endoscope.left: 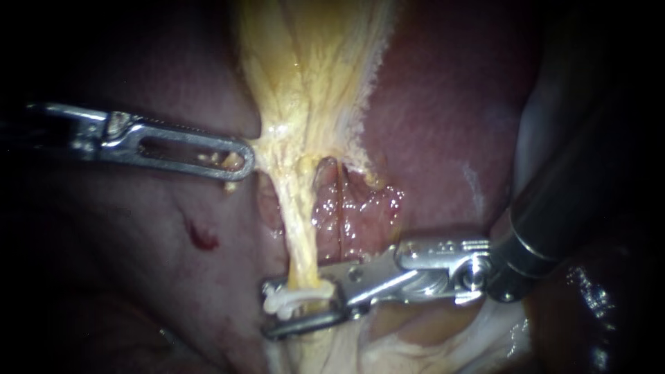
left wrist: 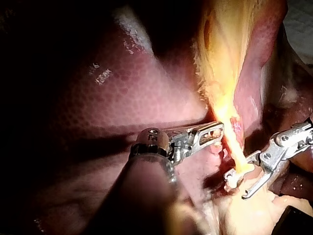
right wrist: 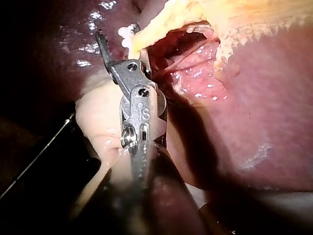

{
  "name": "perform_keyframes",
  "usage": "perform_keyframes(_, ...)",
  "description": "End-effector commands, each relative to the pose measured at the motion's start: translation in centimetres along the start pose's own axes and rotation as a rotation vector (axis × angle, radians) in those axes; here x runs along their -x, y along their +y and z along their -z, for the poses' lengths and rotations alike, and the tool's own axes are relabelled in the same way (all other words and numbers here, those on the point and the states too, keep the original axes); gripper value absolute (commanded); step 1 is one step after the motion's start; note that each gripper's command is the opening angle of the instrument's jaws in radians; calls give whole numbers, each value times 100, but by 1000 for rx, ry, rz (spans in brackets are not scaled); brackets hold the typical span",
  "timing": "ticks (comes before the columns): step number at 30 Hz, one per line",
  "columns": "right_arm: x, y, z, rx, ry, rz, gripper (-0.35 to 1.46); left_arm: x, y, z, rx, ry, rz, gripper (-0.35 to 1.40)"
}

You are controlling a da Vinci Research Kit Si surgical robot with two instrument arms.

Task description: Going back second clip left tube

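Straddling 1 clip, 1 tube: R instr. jaws.

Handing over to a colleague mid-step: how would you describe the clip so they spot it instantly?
Against the dark red liver, a yellow strand runs downward. Near its lower end, between my right instrument's open jaws, sits the clip: the only small white band crossing the strand.
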Motion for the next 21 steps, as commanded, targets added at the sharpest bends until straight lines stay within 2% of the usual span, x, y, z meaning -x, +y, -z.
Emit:
perform_keyframes(1,1,0,-1,0,4,0,48,0,0,0,-1,1,0,-35)
perform_keyframes(8,2,11,-3,36,27,16,50,0,-1,1,-1,1,0,-35)
perform_keyframes(10,4,18,-2,70,31,26,50,0,-1,1,-1,1,0,-35)
perform_keyframes(17,13,41,12,129,45,121,50,0,-2,2,-1,1,1,-35)
perform_keyframes(21,16,44,23,144,49,166,50,0,-1,2,-1,1,0,-35)
